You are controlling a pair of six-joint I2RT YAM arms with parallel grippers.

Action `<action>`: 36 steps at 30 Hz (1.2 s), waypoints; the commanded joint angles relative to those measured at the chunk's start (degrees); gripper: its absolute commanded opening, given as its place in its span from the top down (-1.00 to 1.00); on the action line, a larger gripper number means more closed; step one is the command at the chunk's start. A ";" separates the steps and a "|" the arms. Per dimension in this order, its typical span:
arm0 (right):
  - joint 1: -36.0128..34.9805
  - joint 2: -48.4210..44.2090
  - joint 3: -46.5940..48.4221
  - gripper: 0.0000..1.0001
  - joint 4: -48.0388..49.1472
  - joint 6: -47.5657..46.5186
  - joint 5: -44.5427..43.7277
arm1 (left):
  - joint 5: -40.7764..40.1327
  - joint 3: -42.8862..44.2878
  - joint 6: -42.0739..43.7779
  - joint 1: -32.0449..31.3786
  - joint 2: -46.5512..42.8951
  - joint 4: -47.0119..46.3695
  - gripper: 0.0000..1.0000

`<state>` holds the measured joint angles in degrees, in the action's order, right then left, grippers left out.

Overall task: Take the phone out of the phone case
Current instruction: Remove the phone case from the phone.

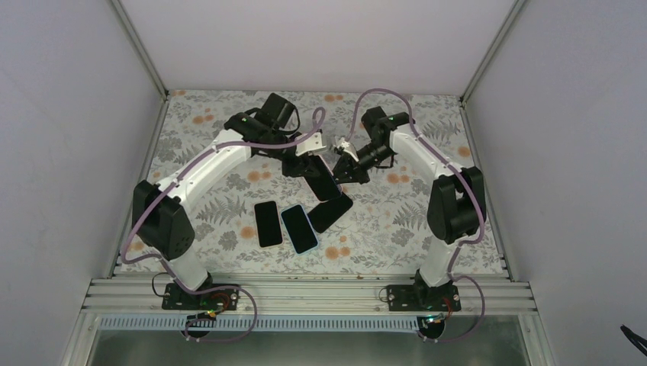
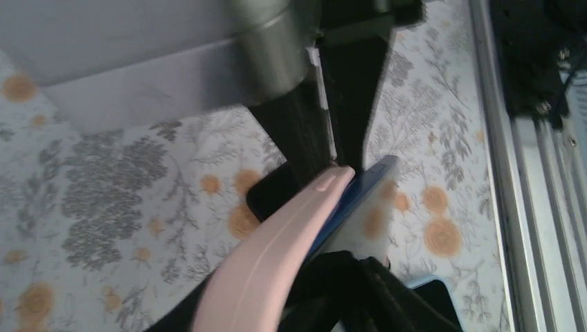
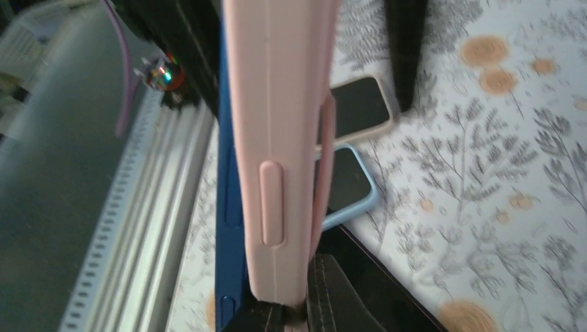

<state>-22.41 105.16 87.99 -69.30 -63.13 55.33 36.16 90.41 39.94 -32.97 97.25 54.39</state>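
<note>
A pink phone case (image 2: 277, 249) with a blue phone (image 2: 363, 183) in it is held edge-on in the air between both arms. The phone's blue edge (image 3: 230, 207) stands out along one side of the case (image 3: 277, 138). My left gripper (image 2: 291, 294) is opening at one end of the case and phone, and it shows in the top view (image 1: 309, 164). My right gripper (image 3: 304, 304) is shut on the other end; it also shows in the top view (image 1: 347, 164). Its black fingers (image 2: 332, 104) reach in from above in the left wrist view.
Three other phones lie on the floral table (image 1: 427, 221) below: a black one (image 1: 332, 210), one in a light blue case (image 1: 299, 228) and one in a beige case (image 1: 267, 223). The metal rail (image 1: 305, 293) runs along the near edge.
</note>
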 commanded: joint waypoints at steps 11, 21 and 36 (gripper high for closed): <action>6.67 -8.71 -1.81 0.93 -0.27 5.15 19.24 | -11.55 -0.80 0.39 3.33 -9.46 -18.58 -0.70; 10.86 -16.32 -9.45 0.93 39.21 43.68 6.33 | -23.80 -9.95 -1.09 -1.02 -14.72 -35.57 -0.94; 9.20 -15.53 -7.93 0.93 60.40 71.14 -22.47 | -41.61 -12.45 -6.59 -13.05 -2.37 -64.74 -0.97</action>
<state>-12.14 89.65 78.37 -16.56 1.02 36.58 -0.75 75.79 36.40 -45.78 91.64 -1.69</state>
